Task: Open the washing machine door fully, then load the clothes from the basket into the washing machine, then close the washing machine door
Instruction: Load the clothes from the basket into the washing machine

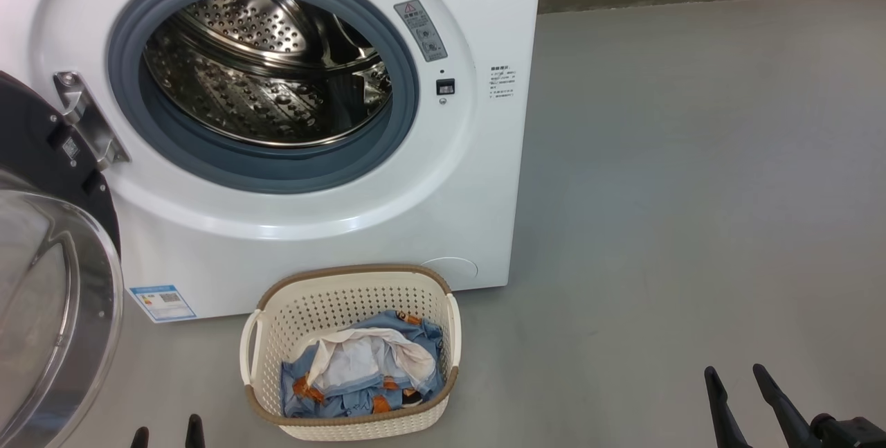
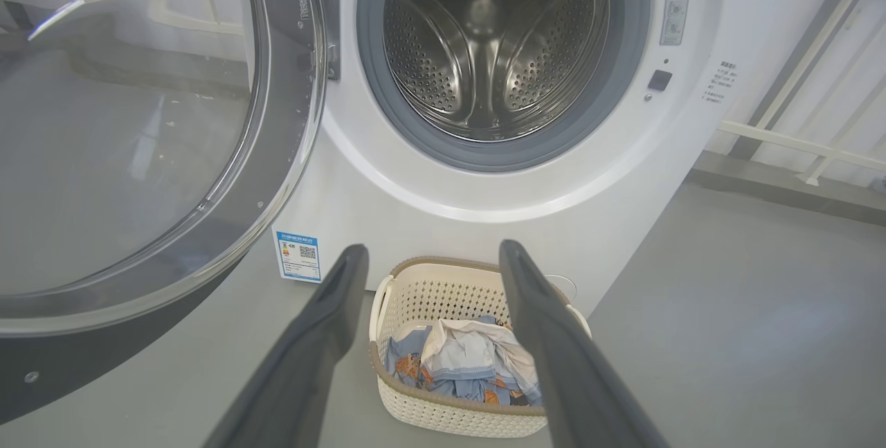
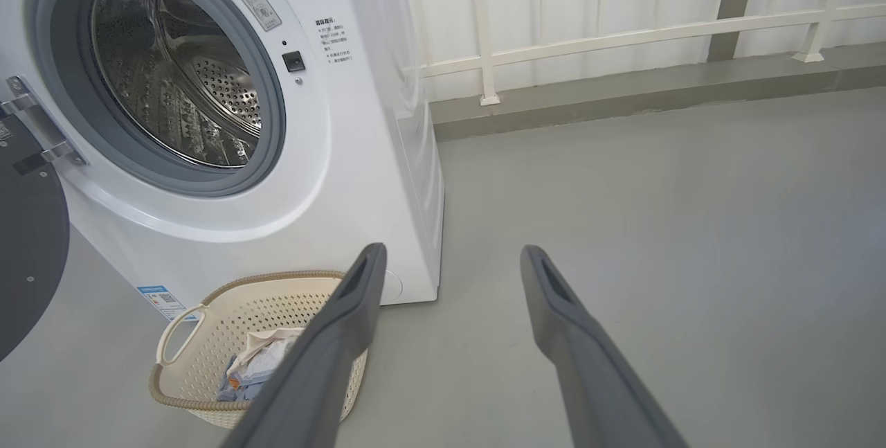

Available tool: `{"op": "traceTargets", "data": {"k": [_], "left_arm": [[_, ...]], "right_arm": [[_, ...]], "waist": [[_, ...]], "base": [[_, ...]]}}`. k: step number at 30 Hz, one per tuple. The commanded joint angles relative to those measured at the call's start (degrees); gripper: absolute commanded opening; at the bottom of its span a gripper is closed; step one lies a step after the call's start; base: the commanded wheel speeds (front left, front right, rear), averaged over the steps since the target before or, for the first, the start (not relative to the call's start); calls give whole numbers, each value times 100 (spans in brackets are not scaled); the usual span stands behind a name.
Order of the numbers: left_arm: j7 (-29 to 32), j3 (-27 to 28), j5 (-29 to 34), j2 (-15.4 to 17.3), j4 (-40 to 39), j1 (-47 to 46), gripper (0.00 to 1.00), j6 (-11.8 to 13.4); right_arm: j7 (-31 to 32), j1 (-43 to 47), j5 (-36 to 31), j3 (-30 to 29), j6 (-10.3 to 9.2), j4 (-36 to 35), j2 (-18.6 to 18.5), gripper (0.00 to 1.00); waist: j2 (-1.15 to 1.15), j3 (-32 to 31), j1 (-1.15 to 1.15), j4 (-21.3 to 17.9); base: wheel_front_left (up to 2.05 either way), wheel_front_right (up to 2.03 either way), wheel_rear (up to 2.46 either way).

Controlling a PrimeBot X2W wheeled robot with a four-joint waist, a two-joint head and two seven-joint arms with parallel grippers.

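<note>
The white washing machine stands with its steel drum exposed. Its door, black-rimmed with a clear glass bowl, is swung wide to the left. On the floor in front sits the cream basket holding the clothes, light blue printed fabric with a white garment on top. My left gripper is open at the bottom edge, left of the basket; in its wrist view its fingers frame the basket. My right gripper is open at the lower right, far from the basket.
Bare grey floor stretches to the right of the machine. A low kerb and a white railing run along the back. The open door takes up the room on the left.
</note>
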Motion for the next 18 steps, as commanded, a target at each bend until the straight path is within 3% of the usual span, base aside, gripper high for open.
{"op": "traceTargets", "data": {"k": [1,18], "left_arm": [[-32,216,16,54,-166,-95,100,-26],[-32,221,137,54,-147,-119,100,-35]], "right_arm": [[-69,-61,1,114,9,-149,-95,100],[-69,-101,25,140,9,-136,-96,100]], "waist": [[0,11,0,0],[0,82,0,-14]], "base": [[0,0,0],[5,-5,0]]}}
